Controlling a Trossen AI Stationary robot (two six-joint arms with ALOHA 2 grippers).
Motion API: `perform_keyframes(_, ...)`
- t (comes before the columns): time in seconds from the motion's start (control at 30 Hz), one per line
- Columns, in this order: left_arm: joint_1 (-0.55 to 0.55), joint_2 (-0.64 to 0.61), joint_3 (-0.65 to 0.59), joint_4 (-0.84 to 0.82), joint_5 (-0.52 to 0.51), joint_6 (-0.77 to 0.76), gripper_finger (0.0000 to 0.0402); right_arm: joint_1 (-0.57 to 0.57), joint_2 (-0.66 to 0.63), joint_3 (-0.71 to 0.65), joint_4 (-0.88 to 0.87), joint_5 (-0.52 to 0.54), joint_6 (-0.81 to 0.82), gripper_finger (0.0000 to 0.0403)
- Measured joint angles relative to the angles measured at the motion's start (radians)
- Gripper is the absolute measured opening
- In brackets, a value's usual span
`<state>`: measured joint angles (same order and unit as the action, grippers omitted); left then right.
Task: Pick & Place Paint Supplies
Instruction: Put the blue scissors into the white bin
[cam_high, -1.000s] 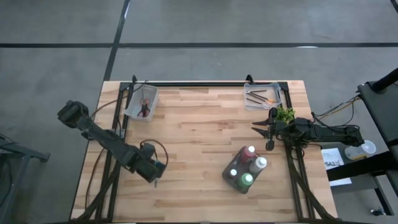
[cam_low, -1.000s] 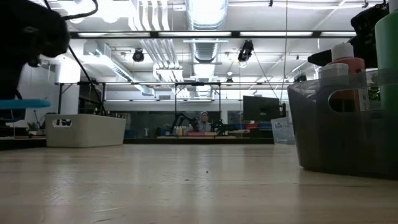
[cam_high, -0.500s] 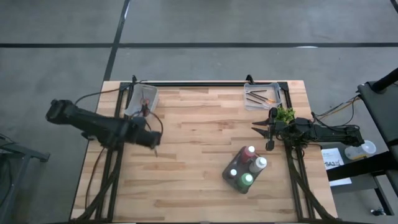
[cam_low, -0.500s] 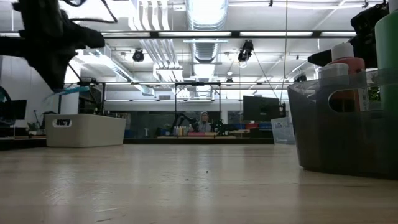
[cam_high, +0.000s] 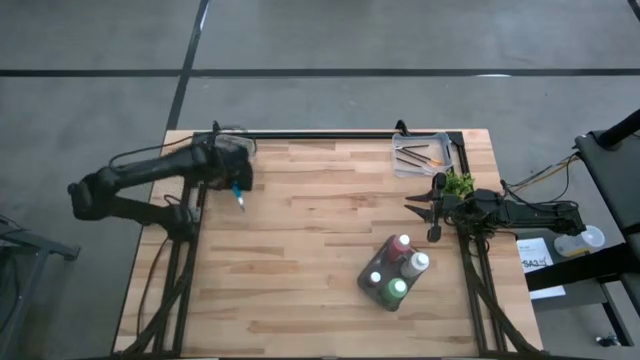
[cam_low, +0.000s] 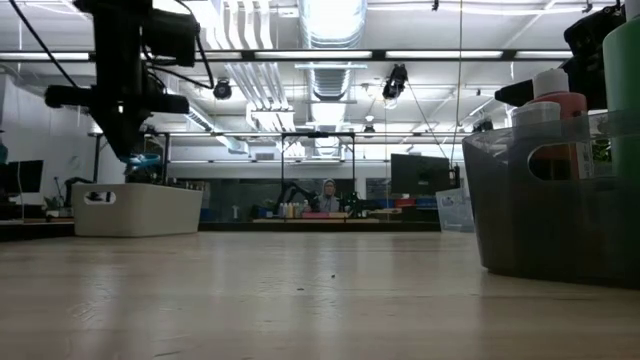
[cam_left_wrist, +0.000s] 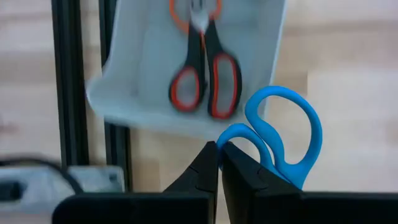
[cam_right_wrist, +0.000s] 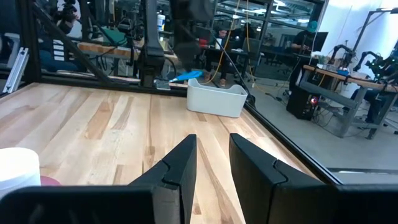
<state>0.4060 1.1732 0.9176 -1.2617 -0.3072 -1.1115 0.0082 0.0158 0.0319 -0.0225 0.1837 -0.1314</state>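
- While the left gripper (cam_left_wrist: 217, 163) clenches blue-handled scissors (cam_left_wrist: 280, 140) above the white bin (cam_high: 226, 165) at the tabletop's far-left corner, a thin grip may let them slip outside.
- The right gripper (cam_high: 432, 212) waits part-open and empty at the right edge.
- Paint bottles (cam_high: 396, 273) stand in their caddy (cam_high: 372, 287) near the front-right; brushes (cam_high: 416, 155) lie in the far-right tray (cam_high: 447, 152).

Three pairs of scissors: one blue-handled pair (cam_left_wrist: 283, 134) pinched in the left gripper (cam_left_wrist: 217, 146), and one red-and-black-handled pair (cam_left_wrist: 205, 81) and one orange-handled pair lying just beyond its fingertips. Two pale plastic containers: a white bin (cam_left_wrist: 261, 62) under those red-and-black scissors, and a shallow grey tray (cam_high: 445, 140) near the right gripper (cam_right_wrist: 211, 140). Four small pale-capped paint bottles (cam_high: 402, 243) stand together in one dark holder (cam_high: 367, 270), also near the right gripper. The thin dark brushes (cam_high: 412, 156) in the tray are too fine to count. One small green potted plant (cam_high: 458, 183) sits just beside the right gripper.
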Motion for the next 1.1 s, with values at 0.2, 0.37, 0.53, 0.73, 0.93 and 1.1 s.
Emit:
perform_keyframes(0.2,0.236,0.000,0.048,0.124,-0.017,0.267,0.0014,0.000,0.000,0.000,0.000,0.000,0.000,0.0090)
perform_keyframes(0.37,0.360,0.010,0.073,0.217,-0.033,0.479,0.0014,0.000,0.000,0.000,0.000,0.000,0.000,0.0090)
perform_keyframes(0.53,0.435,0.028,0.075,0.241,-0.046,0.595,0.0014,0.000,0.000,0.000,0.000,0.000,0.000,0.0090)
perform_keyframes(0.73,0.465,0.092,0.075,0.241,-0.080,0.634,0.0014,0.000,0.000,0.000,0.000,0.000,0.000,0.0090)
perform_keyframes(0.93,0.469,0.185,0.074,0.253,-0.098,0.652,0.0014,0.000,0.000,0.000,0.000,0.000,0.000,0.0090)
perform_keyframes(1.1,0.478,0.264,0.073,0.268,-0.105,0.666,0.0014,0.000,0.000,0.000,0.000,0.000,0.000,0.0090)
